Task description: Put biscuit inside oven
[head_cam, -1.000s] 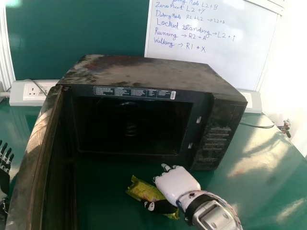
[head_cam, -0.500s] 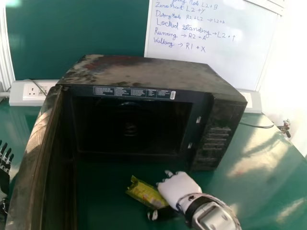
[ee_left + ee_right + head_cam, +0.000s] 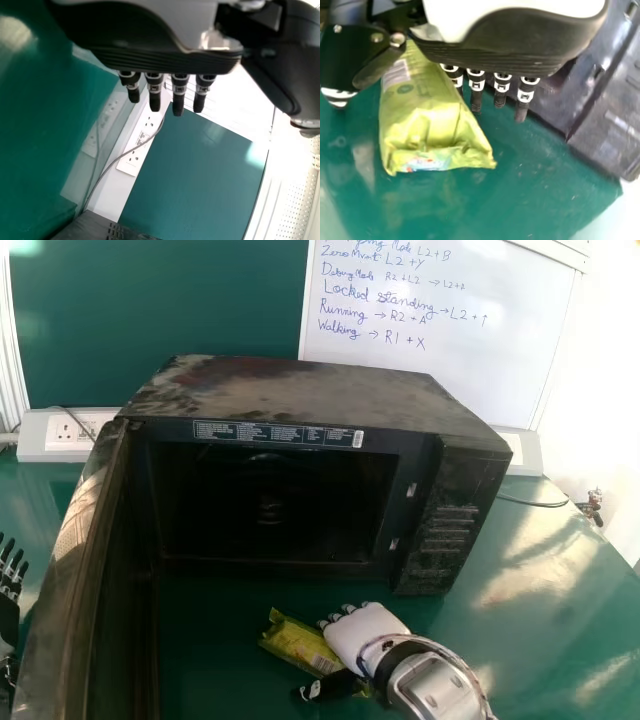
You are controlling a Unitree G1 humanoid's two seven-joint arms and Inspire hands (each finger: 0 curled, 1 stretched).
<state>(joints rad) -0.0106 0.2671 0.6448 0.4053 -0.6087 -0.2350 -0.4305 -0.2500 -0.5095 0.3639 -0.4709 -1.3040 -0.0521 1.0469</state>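
Well, door [image 3: 84, 570] open, pack [image 3: 298, 641] outside, in front of oven [image 3: 290, 392]. Right hand [image 3: 366, 632] straddles pack, fingers straight, thumb apart (no pinch, seemingly); left hand [image 3: 7, 618] spread, left of oven. Grasp, lift, insertion remain.

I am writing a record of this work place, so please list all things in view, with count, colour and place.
oven: one, black, on the table, door open at its left side
biscuit packet: one, yellow-green, on the table in front of the oven, not inside
table: one, green, under both
green board: one, behind, at left
whiteboard: one, white with blue writing, behind, at right
socket panel: at least one, white, behind the oven
cables: two, grey one at the left sockets, dark one right of the oven
left hand: one, black in head view, at left edge, fingers straight
right hand: one, white and black, at the packet
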